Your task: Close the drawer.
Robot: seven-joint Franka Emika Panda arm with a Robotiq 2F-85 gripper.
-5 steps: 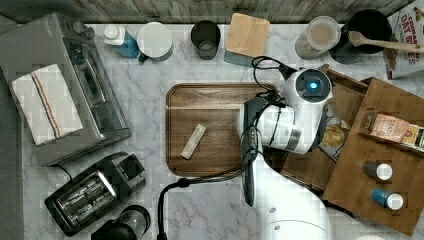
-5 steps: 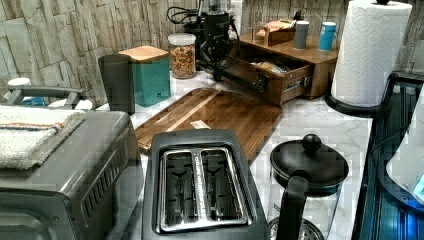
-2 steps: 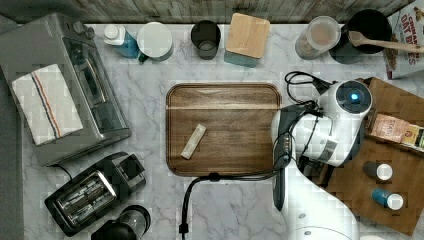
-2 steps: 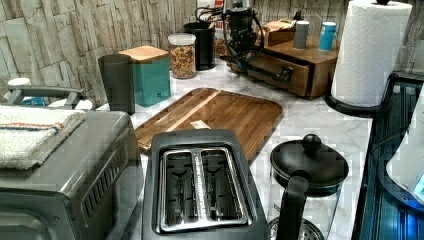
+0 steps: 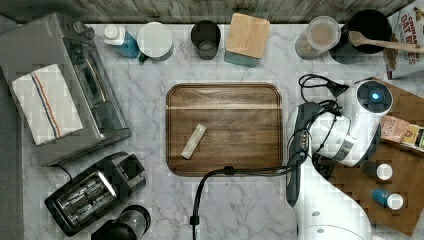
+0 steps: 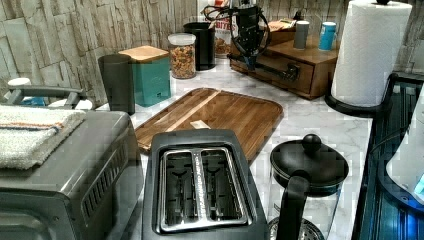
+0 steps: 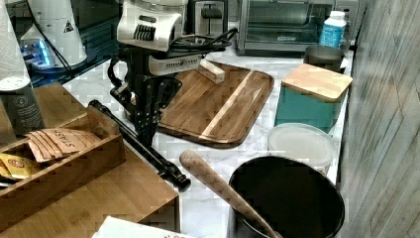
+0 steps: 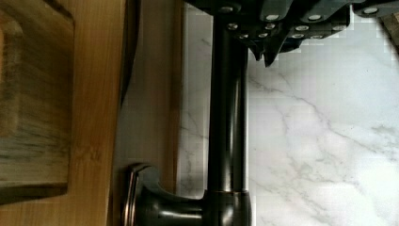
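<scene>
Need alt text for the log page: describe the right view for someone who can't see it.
The robot's gripper sits at the dark bar handle of the wooden drawer, which looks pushed in. Beyond lie a wooden tray and a teal canister.

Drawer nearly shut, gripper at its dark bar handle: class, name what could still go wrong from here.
1. The gripper sits against the handle; pulling away carelessly might drag the drawer back out.
2. The arm's loose cable hangs near the handle and could snag it.
</scene>
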